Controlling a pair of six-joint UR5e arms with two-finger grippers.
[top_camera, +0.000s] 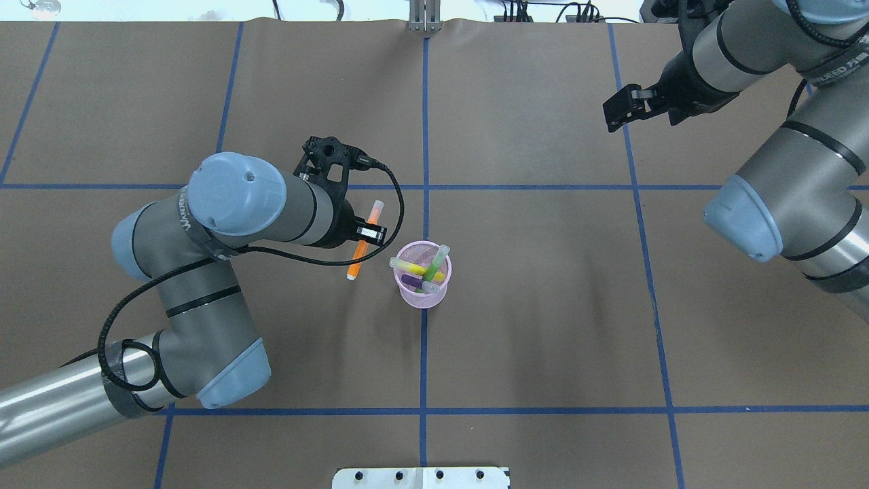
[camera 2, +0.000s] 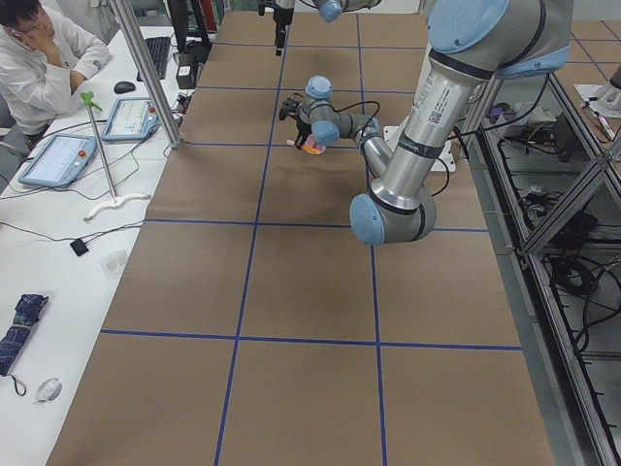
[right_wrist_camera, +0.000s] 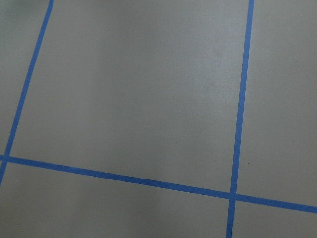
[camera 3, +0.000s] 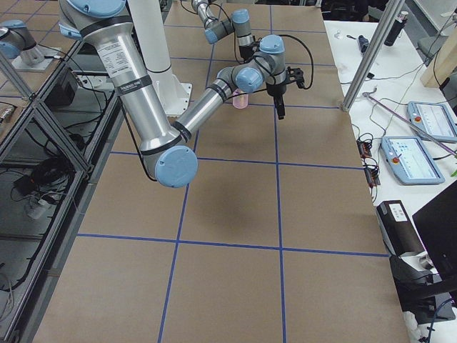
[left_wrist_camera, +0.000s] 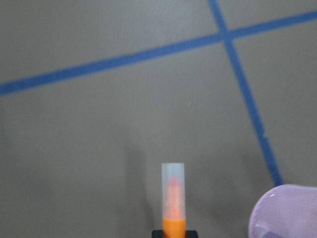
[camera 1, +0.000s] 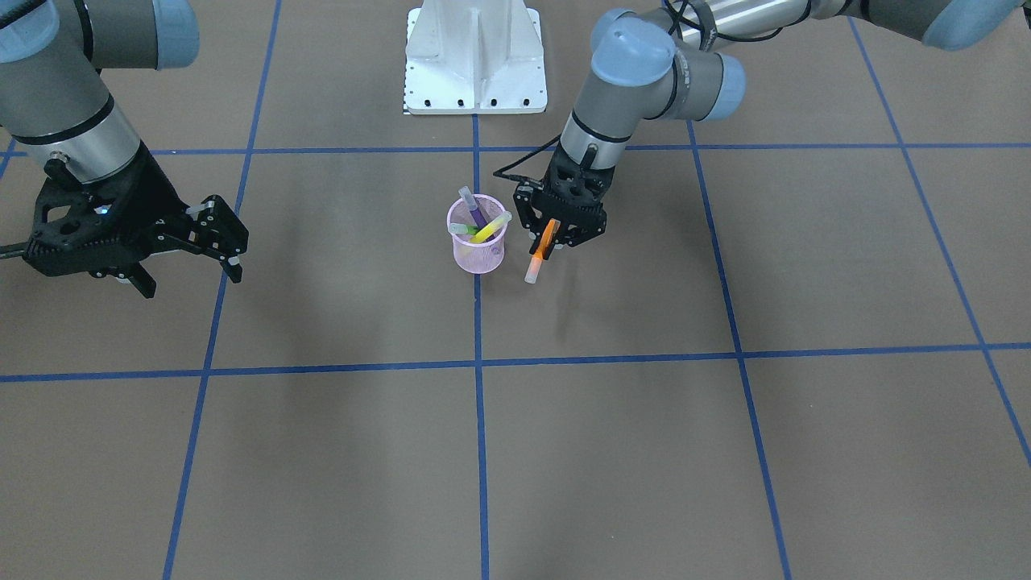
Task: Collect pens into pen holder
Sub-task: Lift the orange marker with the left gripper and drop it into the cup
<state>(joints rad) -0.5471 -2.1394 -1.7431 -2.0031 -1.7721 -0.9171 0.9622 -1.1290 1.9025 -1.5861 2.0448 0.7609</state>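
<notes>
**Status.** Three slim marker-like pens are in the small pink wire-mesh pen holder (camera 1: pixel 478 246), standing crossed with cap ends up: purple pen (camera 1: pixel 471 211), yellow pen (camera 1: pixel 493 228), green pen (top_camera: pixel 434 265). The holder stands upright on the brown paper-covered worktop (camera 1: pixel 644 443), on a blue tape line near the centre.

**Fourth pen.** The orange pen with translucent whitish cap (camera 1: pixel 544 246) is clamped in my left claw (camera 1: pixel 549 242), gripped approx. mid-barrel. It sits just beside the holder, on my left side of it, not over the rim. It's tilted, cap end pointing away from my base.

**Right claw.** My right claw (camera 1: pixel 193 272) hangs well apart from the holder with fingers spread, carrying nothing. Its wrist cam shows bare worktop and tape only.

**Step in hand (judgement).** Last pen is picked and in transit to the holder; task approx. three-quarters done.

**Next move calls for (judgement).**
- Shift the pen sideways over the holder opening.
- Bring it nearer upright so one end clears the rim.
- Aim for a gap: the three crossed pens take up much of the mouth, so a deflection or a knocked holder is the risk.
- Release only once the end is inside.

**Not verifiable.**
- Left claw finger contact: hidden under the wrist in the overhead view, cut off at the bottom edge in the wrist cam.
- Pen height above the worktop: hard to judge.
- Holder in the left wrist cam: only a blurred corner at lower right.
- Side views: too small for detail.
</notes>
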